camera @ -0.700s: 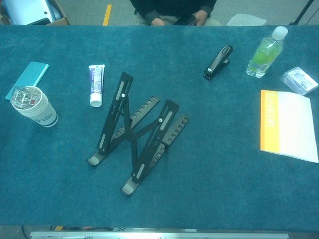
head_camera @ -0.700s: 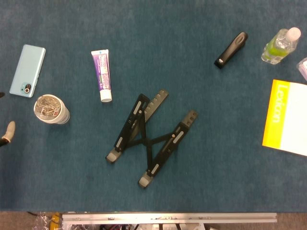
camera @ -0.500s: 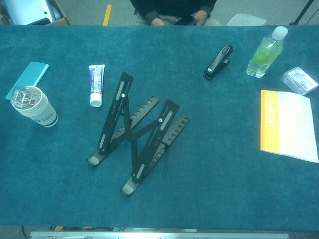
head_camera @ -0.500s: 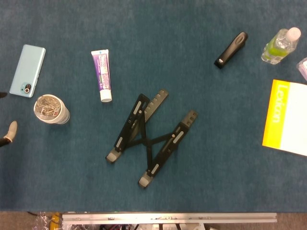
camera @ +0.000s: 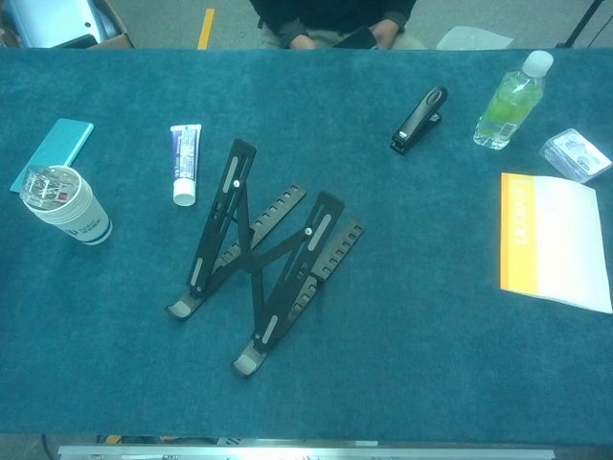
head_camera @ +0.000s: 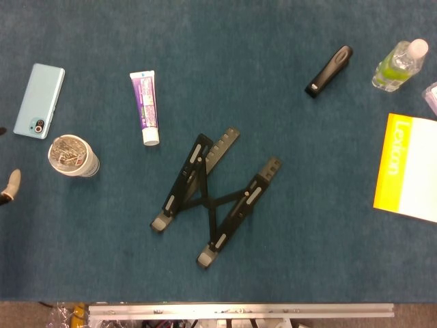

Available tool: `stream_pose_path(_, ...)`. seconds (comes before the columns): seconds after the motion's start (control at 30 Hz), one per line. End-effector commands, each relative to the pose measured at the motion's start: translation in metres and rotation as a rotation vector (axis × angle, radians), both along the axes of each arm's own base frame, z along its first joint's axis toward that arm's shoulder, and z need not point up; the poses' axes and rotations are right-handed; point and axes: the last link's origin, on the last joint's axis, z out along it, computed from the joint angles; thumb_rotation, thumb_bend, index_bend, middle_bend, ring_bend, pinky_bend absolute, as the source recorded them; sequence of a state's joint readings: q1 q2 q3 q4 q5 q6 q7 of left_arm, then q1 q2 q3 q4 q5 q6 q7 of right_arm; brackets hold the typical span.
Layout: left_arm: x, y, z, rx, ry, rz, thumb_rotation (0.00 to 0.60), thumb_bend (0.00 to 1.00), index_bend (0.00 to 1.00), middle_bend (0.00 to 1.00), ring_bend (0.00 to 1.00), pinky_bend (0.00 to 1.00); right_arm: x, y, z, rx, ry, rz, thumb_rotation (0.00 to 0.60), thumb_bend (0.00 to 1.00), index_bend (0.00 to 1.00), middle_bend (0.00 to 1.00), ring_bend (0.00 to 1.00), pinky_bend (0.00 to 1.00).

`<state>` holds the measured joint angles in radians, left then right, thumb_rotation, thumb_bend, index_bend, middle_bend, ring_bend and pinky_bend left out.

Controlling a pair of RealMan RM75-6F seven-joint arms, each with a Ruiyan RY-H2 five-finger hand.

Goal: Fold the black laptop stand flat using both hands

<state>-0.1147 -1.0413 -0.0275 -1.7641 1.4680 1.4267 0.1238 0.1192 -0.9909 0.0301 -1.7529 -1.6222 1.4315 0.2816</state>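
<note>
The black laptop stand [head_camera: 213,197] stands unfolded in the middle of the blue table. Its two slotted arms are raised and joined by a cross brace, plain in the chest view too [camera: 261,257]. Nothing touches it. Of my left hand only a pale fingertip [head_camera: 10,184] shows at the far left edge of the head view, well away from the stand; how the hand lies is hidden. My right hand appears in neither view.
Left of the stand are a paper cup [head_camera: 72,156], a light blue phone [head_camera: 39,100] and a toothpaste tube [head_camera: 144,107]. At the back right lie a black stapler [head_camera: 329,71] and a green bottle [head_camera: 398,65]; a yellow booklet [head_camera: 408,168] lies right.
The fingertip of my left hand has barely moved at the left edge of the head view. The stand has not moved.
</note>
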Motion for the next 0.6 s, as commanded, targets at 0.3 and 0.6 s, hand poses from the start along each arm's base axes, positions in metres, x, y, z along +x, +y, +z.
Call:
stream_pose_path(0.3,0.003,0.006,0.011,-0.014,-0.033,-0.027,0.453,0.36,0.19,0.16,0.12,0.09,0.049,-0.010,-0.032,0.298,-0.403,0.098,0.600,0.14,0.08,0.20,0.12,0.23)
stream_pose_path(0.6,0.017,0.011,0.008,-0.126,-0.169,-0.050,0.448,0.36,0.19,0.17,0.13,0.09,0.073,-0.009,-0.053,0.505,-0.660,0.099,0.600,0.14,0.08,0.20,0.11,0.23)
